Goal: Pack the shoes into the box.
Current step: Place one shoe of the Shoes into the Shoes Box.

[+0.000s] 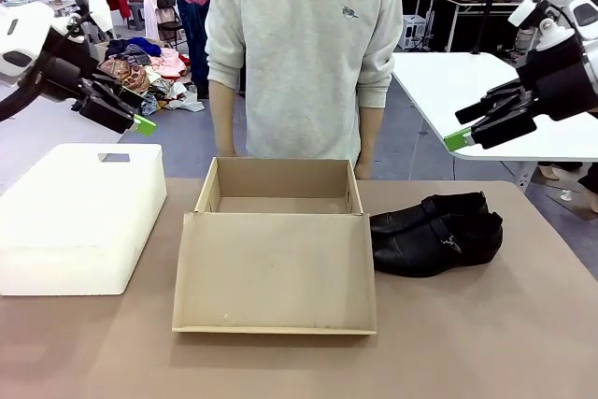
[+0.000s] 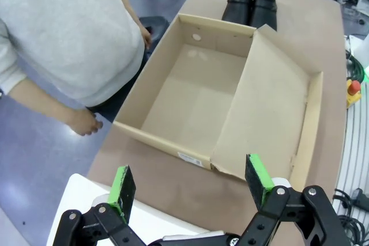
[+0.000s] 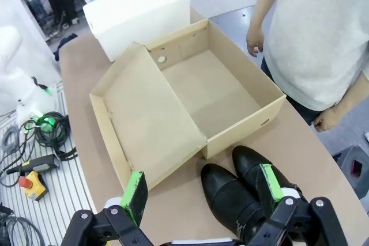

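Observation:
Two black glossy shoes [image 1: 437, 233] lie side by side on the tan table, just right of the box; they also show in the left wrist view [image 2: 251, 3] and the right wrist view [image 3: 236, 191]. The tan cardboard box [image 1: 278, 242] stands open in the middle, its flap lid [image 1: 276, 273] folded down toward the robot's side, nothing inside [image 2: 193, 99] [image 3: 202, 87]. My left gripper [image 1: 140, 121] hangs open, high at the left [image 2: 190, 185]. Above the shoes at the right, my right gripper [image 1: 460, 137] is open and holds nothing [image 3: 202, 191].
A white plastic box [image 1: 79, 217] sits at the table's left [image 3: 138, 12]. A person in a grey sweatshirt [image 1: 304, 53] stands at the far edge behind the cardboard box, hands down at their sides. A white table [image 1: 486, 91] stands behind at the right.

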Robot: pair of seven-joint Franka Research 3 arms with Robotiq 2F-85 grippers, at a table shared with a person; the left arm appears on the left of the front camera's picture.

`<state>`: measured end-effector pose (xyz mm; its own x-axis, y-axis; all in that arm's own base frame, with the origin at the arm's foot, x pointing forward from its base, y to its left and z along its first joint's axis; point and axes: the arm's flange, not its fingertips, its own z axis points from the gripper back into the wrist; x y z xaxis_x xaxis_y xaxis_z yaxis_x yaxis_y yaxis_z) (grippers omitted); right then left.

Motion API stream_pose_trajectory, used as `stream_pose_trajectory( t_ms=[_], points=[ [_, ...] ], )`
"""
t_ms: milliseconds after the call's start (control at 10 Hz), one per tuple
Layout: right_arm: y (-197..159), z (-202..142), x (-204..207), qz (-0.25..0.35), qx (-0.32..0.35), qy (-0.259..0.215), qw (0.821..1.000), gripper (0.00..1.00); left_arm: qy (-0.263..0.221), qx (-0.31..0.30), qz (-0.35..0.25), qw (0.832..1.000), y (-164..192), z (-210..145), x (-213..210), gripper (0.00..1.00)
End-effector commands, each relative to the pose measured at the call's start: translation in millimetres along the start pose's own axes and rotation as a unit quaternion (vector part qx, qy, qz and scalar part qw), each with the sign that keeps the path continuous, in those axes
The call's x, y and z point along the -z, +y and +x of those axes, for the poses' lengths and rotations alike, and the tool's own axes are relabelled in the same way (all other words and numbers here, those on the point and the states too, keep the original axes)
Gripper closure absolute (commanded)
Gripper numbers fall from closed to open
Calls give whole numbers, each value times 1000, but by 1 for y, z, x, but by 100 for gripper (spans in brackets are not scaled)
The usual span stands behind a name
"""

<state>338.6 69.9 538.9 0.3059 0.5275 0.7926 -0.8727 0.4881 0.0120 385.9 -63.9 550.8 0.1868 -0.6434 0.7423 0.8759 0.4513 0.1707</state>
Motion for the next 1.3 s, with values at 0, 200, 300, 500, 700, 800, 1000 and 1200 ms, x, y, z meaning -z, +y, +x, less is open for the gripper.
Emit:
stream_pose_trajectory(
  t_ms=[0,200,300,500,700,800,1000,1200],
  points=[
    [-3,-4,4,17,-5,-7,1000,0,2,1,3,1000,-2,2,0,0],
    [0,0,0,0,0,0,1000,0,2,1,3,1000,-2,2,0,0],
    [0,0,0,0,0,0,1000,0,2,1,3,1000,-2,2,0,0],
    [0,0,0,0,0,0,1000,0,2,1,3,1000,-2,2,0,0],
    [0,0,0,0,0,0,1000,0,2,1,3,1000,-2,2,0,0],
    [0,0,0,0,0,0,1000,0,2,1,3,1000,-2,2,0,0],
    [0,0,0,0,0,0,1000,0,2,1,3,1000,-2,2,0,0],
    [-5,8,-3,-17,8,18,1000,0,2,1,3,1000,-2,2,0,0]
  ],
)
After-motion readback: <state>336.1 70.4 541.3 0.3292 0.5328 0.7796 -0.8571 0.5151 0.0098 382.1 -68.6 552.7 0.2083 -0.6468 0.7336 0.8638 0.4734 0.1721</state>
